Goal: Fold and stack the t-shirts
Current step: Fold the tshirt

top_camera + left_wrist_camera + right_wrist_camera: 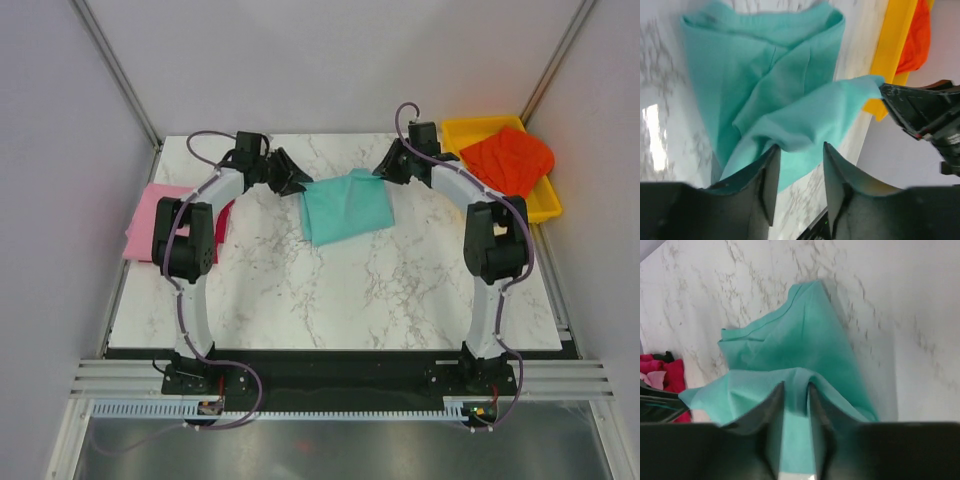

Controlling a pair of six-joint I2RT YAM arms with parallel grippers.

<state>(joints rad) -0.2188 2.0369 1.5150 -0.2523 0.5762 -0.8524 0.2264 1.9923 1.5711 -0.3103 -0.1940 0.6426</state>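
Left pincer (801, 148) straddles teal t-shirt (765, 75), yellow tray (895, 45) beyond.

We see a white marbled counter (350, 290) carrying a rumpled teal t-shirt (345, 208), a pink t-shirt (145, 225) well to its left with a crimson t-shirt (226, 212) just beside that, and a yellow tray (480, 127) to its right.

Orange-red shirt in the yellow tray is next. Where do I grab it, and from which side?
Probably pinch the orange-red t-shirt at its crumpled edge toward the table, coming down from above: it lies bunched in the yellow tray, whose walls block a sideways approach.
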